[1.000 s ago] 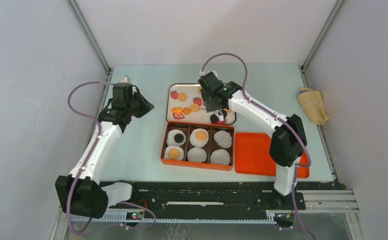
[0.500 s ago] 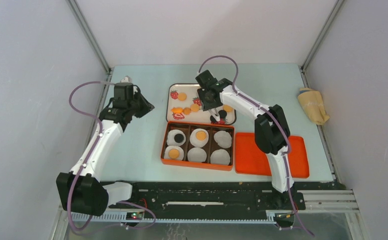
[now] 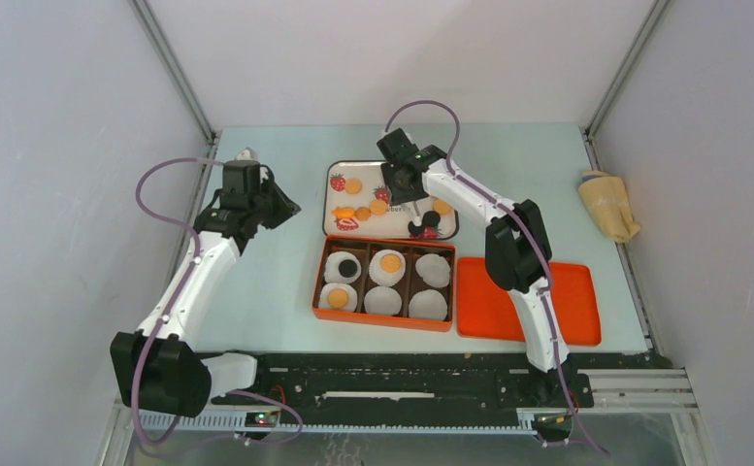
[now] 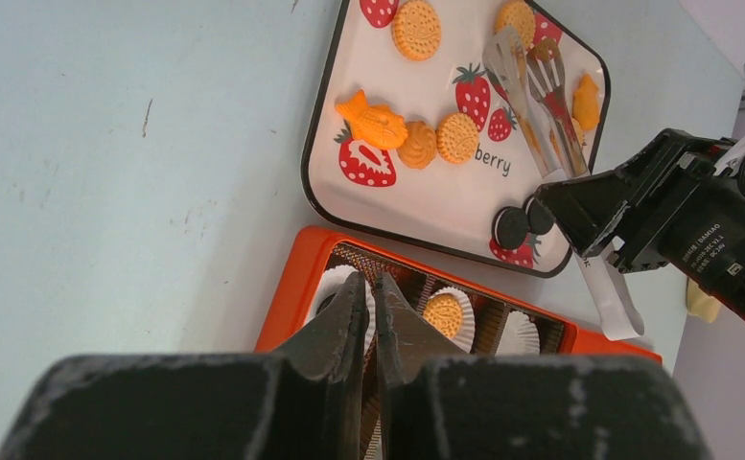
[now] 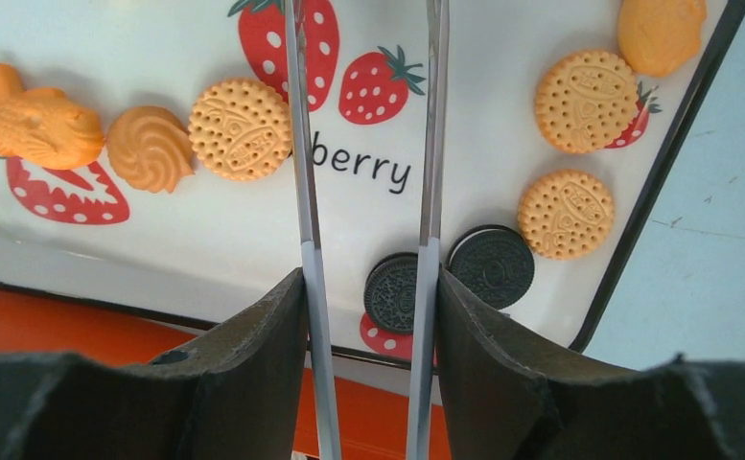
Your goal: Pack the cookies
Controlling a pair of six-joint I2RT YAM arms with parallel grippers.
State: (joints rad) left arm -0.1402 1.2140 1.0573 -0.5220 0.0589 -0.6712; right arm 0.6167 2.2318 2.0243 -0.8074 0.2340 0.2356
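Golden cookies (image 5: 241,128) and two black cookies (image 5: 492,265) lie on the strawberry-print tray (image 3: 328,216). My right gripper (image 5: 370,287) hovers over that tray, shut on metal tongs (image 5: 301,192). The tong arms stand apart with nothing between them, and their tips (image 4: 531,67) reach over the tray's far side. The orange box (image 3: 316,291) holds white paper cups; one has a black cookie (image 3: 346,265) and two have golden cookies (image 3: 389,262). My left gripper (image 4: 372,287) is shut and empty, hanging above the table left of the tray.
An orange lid (image 3: 528,303) lies right of the box. A yellow cloth (image 3: 608,204) sits at the table's right edge. A fish-shaped biscuit (image 5: 37,125) and a swirl biscuit (image 5: 150,148) lie at the tray's left.
The right arm's elbow folded in towards the tray and its wrist shifted slightly left and back. The tong arms spread a little. The left arm stayed put.
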